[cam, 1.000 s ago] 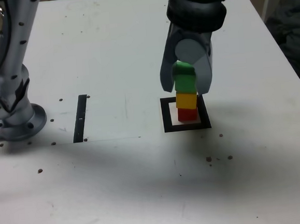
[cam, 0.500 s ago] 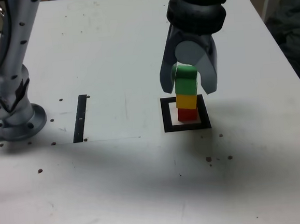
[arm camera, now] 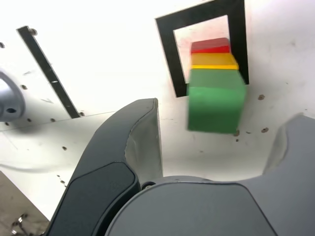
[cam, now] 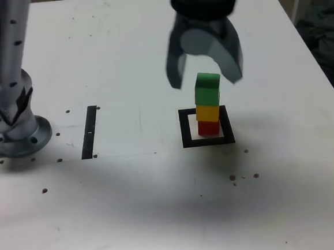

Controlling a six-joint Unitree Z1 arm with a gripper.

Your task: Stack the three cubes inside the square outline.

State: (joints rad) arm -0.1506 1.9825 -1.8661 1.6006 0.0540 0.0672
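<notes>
Since one second ago the gripper (cam: pixel 205 78) has opened and risen: then its jaws stood close around the green cube, now they are spread wide apart and hold nothing, and they hang above the top of the stack and a little toward the exterior view's left.

From the exterior view's left to its right: the arm's base (cam: pixel 14 128) stands at the table's edge, then comes the narrow black strip (cam: pixel 89 132), well apart from the task's things. Further right is the square outline (cam: pixel 186 129), and inside its white centre stands the tower: the red cube (cam: pixel 209 128) at the bottom, the yellow cube (cam: pixel 208 113) on it, the green cube (cam: pixel 207 89) on top. The green one seems to sit slightly turned or shifted against the yellow one; the wrist view shows its face (arm camera: pixel 216 101) wider than the cubes below, but that may be only because it is nearer to the camera.

The stacking looks finished, so the step in hand is, I judge, the retreat. To do it well, the arm should go straight up with the jaws kept wide and move sideways only when the fingertips are clear above the green cube. A sideways move made too early could brush the top cube and bring down the tower.
</notes>
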